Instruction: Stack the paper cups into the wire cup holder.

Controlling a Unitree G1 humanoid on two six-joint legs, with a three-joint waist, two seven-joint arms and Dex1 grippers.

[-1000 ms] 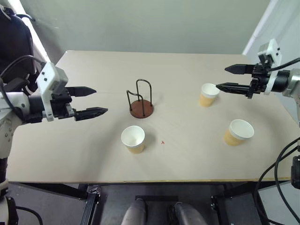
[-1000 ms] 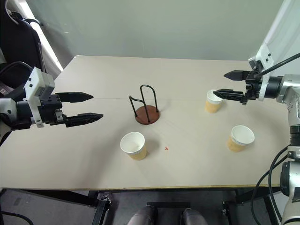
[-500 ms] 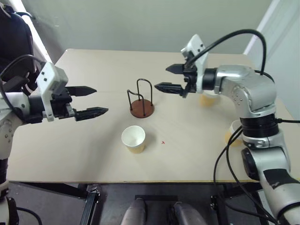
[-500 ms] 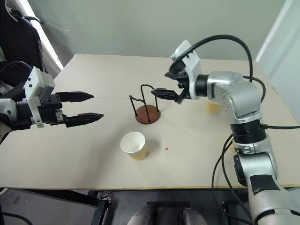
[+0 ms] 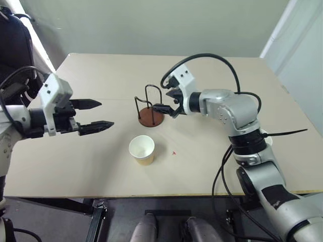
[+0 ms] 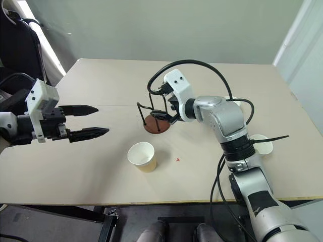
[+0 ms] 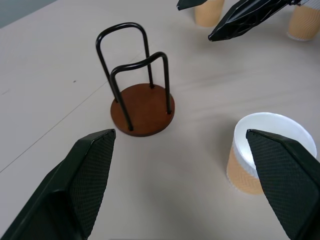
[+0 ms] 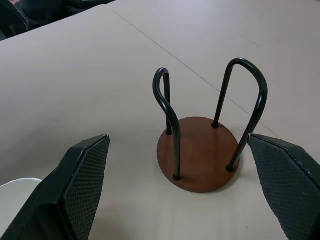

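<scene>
The wire cup holder [image 5: 151, 115], a reddish-brown disc with two black wire loops, stands empty at mid-table. My right gripper [image 5: 161, 100] hovers open just right of it, fingers pointing at the loops; the right wrist view has the holder [image 8: 199, 152] between its fingers [image 8: 82, 185]. One paper cup [image 5: 142, 149] stands upright in front of the holder. My left gripper [image 5: 107, 113] is open above the table's left side, aimed toward holder and cup. Two more paper cups [image 7: 209, 10] [image 7: 304, 21] stand to the right of the right gripper; my right arm largely hides one of them [image 6: 262, 144].
The tan table [image 5: 91, 166] has its front edge close below the near cup. A small red mark [image 5: 174, 152] lies right of that cup. A dark chair [image 6: 20, 55] stands off the table's left corner. Black cables loop around my right arm.
My right arm has swung from the far right cup across to the holder and dropped a little. The left gripper has stayed put.
</scene>
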